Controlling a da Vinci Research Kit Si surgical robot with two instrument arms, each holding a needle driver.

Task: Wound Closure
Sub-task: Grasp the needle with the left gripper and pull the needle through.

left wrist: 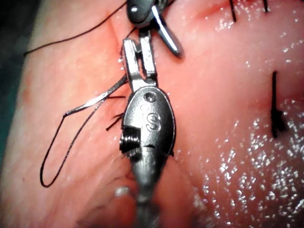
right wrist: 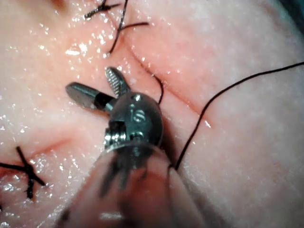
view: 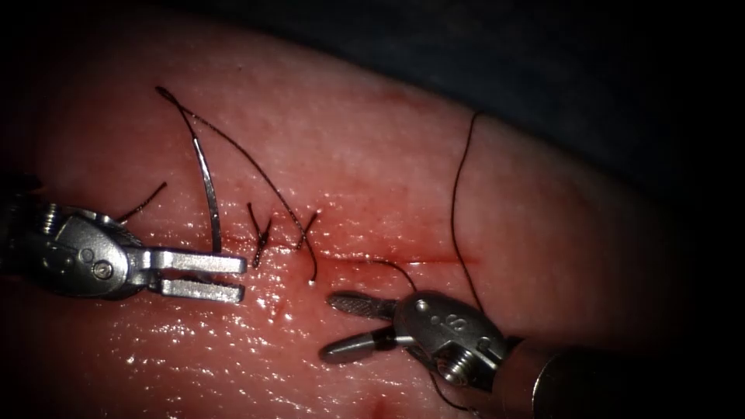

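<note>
Left tool (view: 203,276): lying low over the tissue (view: 372,155), jaws standing narrowly apart and parallel, clamping nothing between them.
Needle (view: 206,186): lying against the tissue just beyond the left tool's upper jaw, its lower end meeting that jaw's outer edge; impossible to tell whether touching it, or whether entering the tissue there.
Needle in the left wrist view (left wrist: 95,100): slanting away from the side of the jaws (left wrist: 137,45), not sitting in the gap.
Needle axis: running from the left tool's jaw away up the tissue, bowing gently, thread end pointing away from the tool, other end pointing at the jaw.
Thread (view: 256,167): trailing from the needle's far end back down past cut ends of thread (view: 260,237) toward the cut (view: 403,260), hanging slack.
Right tool (view: 330,327): hovering just short of the cut, jaws gaping wide, holding nothing; same wide spread showing in the right wrist view (right wrist: 90,80).
Long strand (view: 455,202): crossing the cut and passing behind the right tool's wrist, ungripped.
Likely reason: probably keeping both tools free of needle and thread, left jaws seemingly lining up on the needle.
</note>
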